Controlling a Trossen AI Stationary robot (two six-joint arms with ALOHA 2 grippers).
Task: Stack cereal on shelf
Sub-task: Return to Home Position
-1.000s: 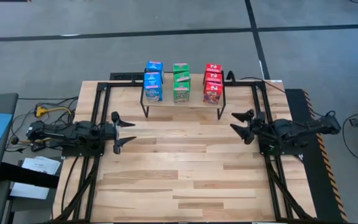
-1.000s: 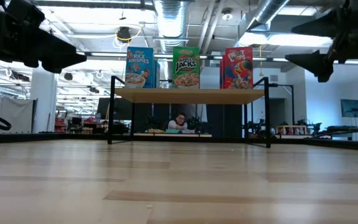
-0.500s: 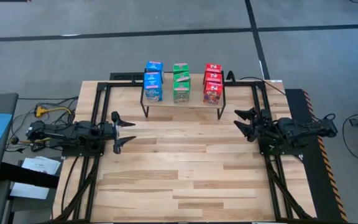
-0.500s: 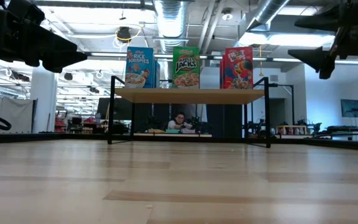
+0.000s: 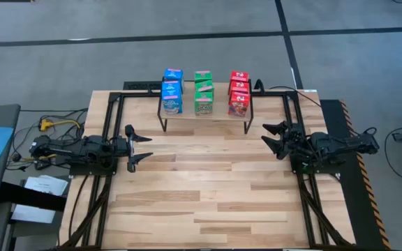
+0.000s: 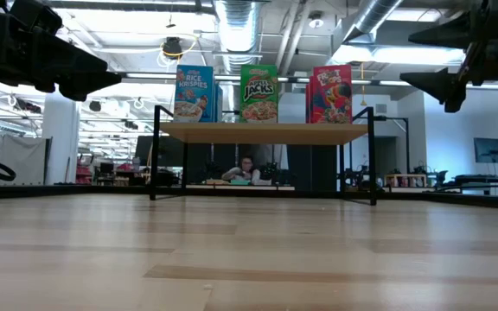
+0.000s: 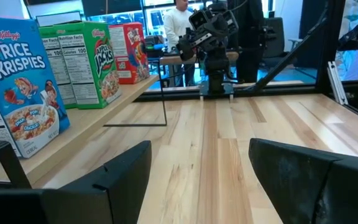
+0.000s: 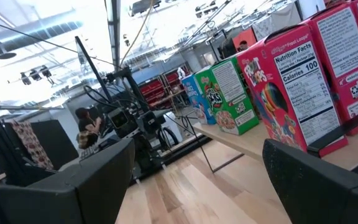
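The shelf (image 5: 204,116), a light-wood board on thin black legs, stands at the middle of the table's far side. On it the cereal boxes stand upright on their bases in three rows running front to back: blue (image 5: 172,96), green (image 5: 203,97), red (image 5: 239,99); blue (image 6: 194,93), green (image 6: 258,93) and red (image 6: 331,93) face the low view. My left gripper (image 5: 142,148) hovers open at the table's left side, pointing level toward the right. My right gripper (image 5: 268,135) hovers open at the right side, pointing left. Both are empty and short of the shelf.
Black metal frame rails (image 5: 110,125) run along the table's left, right and far edges. The slatted wooden tabletop (image 5: 208,188) spreads between the arms and toward the near edge. A person (image 6: 247,168) sits in the room behind the shelf.
My right gripper has barely moved and stays open. The boxes on the shelf stand as before.
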